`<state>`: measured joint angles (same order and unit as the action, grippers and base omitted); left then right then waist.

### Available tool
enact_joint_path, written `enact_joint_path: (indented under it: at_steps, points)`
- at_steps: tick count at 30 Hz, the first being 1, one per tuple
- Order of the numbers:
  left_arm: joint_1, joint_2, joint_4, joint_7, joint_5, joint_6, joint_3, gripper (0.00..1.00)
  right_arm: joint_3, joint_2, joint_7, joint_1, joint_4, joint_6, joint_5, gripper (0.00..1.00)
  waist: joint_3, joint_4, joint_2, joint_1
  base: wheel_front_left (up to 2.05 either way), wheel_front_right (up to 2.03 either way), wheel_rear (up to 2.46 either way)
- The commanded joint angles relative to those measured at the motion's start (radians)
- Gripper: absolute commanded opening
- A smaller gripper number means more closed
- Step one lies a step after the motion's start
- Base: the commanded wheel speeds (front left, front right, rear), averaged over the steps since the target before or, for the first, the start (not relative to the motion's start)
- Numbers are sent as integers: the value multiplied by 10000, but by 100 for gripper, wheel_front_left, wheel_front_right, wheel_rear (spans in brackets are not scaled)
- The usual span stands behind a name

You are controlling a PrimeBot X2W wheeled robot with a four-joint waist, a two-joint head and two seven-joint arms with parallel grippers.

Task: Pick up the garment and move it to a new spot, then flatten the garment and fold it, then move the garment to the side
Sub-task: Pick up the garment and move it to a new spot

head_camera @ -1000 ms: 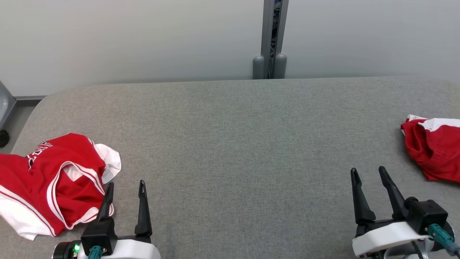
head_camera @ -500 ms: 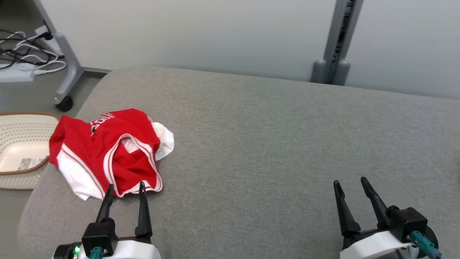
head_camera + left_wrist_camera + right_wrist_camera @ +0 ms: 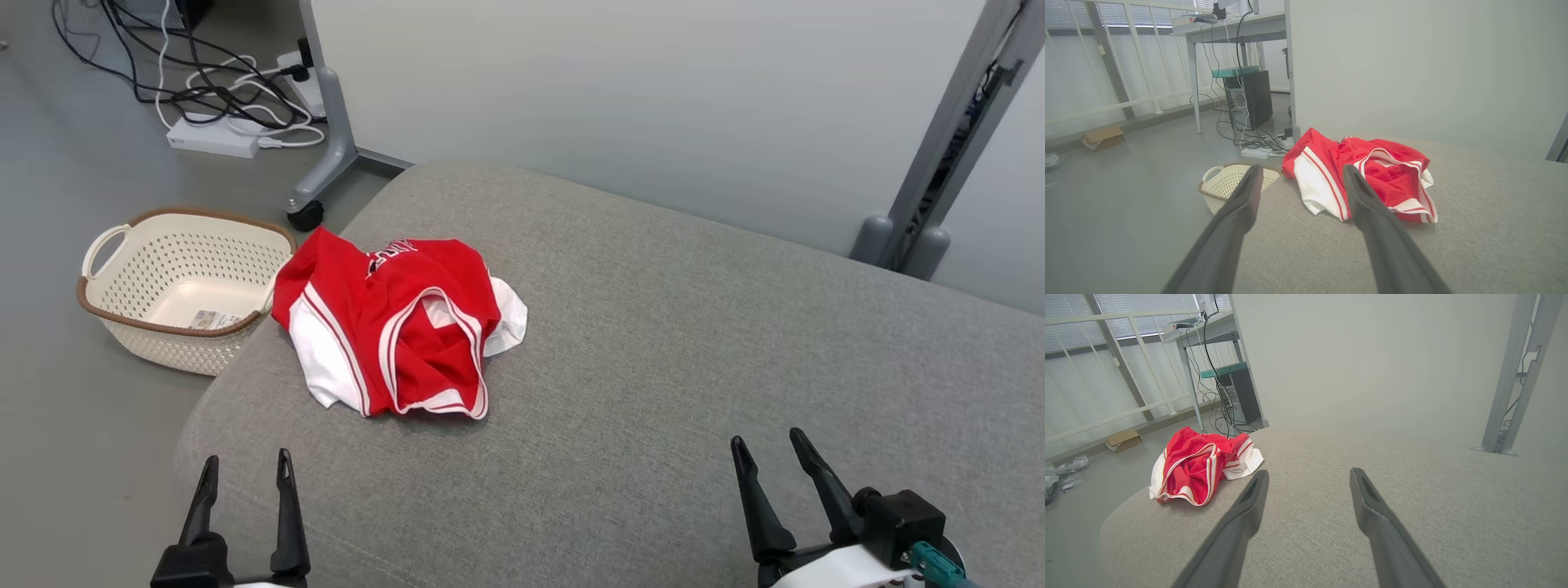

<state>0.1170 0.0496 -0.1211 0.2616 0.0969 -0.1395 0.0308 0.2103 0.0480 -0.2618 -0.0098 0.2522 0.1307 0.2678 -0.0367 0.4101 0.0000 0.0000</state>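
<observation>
While the left gripper [image 3: 245, 459] and right gripper [image 3: 767, 438] are spread apart, the garment [image 3: 392, 327], judged soft and light, is best pinched at a raised fold.

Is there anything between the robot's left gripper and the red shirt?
No. In the head view, just bare grey tabletop lies between the left gripper and the shirt.

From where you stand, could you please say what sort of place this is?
Likely an office-style test lab: a desktop computer under a desk, a power strip with cables, and partition panels.
</observation>
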Motion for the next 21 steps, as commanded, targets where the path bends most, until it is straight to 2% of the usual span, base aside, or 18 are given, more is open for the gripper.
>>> enact_joint_path:
  at_steps: [1,7,17,21]
  points:
    - [74,28,35,43,-72,79,-51,100,33,53,-49,155,53,2,71,100,-214,191,0,0,0,0,0]
    - [187,28,69,43,-54,160,-47,100,168,53,-49,141,94,2,172,100,-305,174,0,0,0,0,0]
    - [68,29,75,43,52,45,166,100,221,53,-49,123,138,2,159,100,-271,22,0,0,0,0,0]
    - [8,32,-215,43,389,203,245,100,207,53,-49,72,95,2,47,100,-113,-36,0,0,0,0,0]
